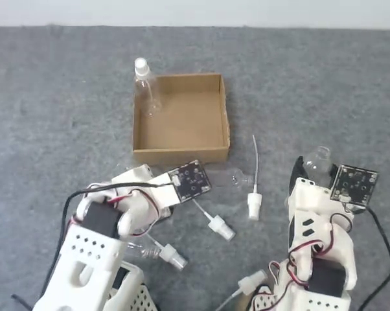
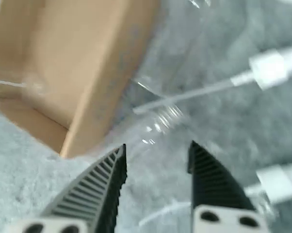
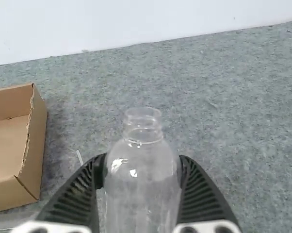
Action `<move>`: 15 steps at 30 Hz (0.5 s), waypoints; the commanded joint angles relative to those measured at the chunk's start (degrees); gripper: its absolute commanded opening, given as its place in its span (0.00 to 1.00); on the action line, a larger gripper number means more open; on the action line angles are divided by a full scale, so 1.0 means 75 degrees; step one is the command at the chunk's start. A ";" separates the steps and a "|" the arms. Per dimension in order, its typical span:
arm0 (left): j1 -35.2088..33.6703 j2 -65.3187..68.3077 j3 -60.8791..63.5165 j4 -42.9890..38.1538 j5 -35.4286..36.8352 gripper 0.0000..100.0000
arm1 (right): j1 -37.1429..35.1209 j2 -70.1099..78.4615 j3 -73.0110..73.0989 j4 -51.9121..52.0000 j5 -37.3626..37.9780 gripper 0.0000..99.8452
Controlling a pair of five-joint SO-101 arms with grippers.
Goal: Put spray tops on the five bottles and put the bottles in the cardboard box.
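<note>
Cardboard box (image 1: 182,155) sat at 12 o'clock on the grey bench (image 1: 65,78), top open. One capped bottle (image 1: 145,87) stood in its 10 o'clock corner, the top rising past the rim.

Right hand (image 3: 142,170), at 4 o'clock, was closed on an open-necked bottle (image 3: 142,127), held upright by the body with the neck free and no top fitted. Left hand (image 2: 158,153), at 7 o'clock, was open and empty. A lying bottle (image 2: 158,114) was just ahead of it, beside the box's near wall.

Handling, judged: the bottles looked like thin clear plastic, empty and light. They are probably slick and would dent under a hard squeeze. Best taken across the body, leaving the neck clear. The spray tops have a rigid head and a long thin tube that would flex, so take them by the head.

Count:
- Boxes: one.
- Bottles: four seen (one capped, one held, two lying). Any others under the arms could not be told.
- Loose spray tops (image 1: 254,206): four. The rest were at 6 o'clock (image 1: 221,227), 7 o'clock (image 1: 171,256) and 5 o'clock (image 1: 252,282).
</note>
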State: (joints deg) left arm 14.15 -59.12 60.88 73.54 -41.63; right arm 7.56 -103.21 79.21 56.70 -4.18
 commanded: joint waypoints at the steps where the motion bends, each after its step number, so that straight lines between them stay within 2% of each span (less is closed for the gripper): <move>1: 0.0035 0.0797 -0.0862 0.0949 -0.0762 0.22 | 0.0111 -0.0111 -0.0059 -0.0193 -0.0105 0.01; 7: 0.0774 0.2063 -0.1354 0.2040 -0.1160 0.22 | 0.0111 -0.0111 -0.0059 -0.0193 -0.0105 0.01; 11: 0.1594 0.2813 -0.1354 0.2122 -0.1125 0.22 | 0.0111 -0.0111 -0.0059 -0.0193 -0.0094 0.01; 15: 0.2004 0.3399 -0.1354 0.2122 -0.1125 0.22 | 0.0111 -0.0111 -0.0047 -0.0193 -0.0070 0.01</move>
State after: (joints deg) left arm 26.37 -37.32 53.76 88.75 -49.71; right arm 7.56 -103.21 79.21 56.70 -4.18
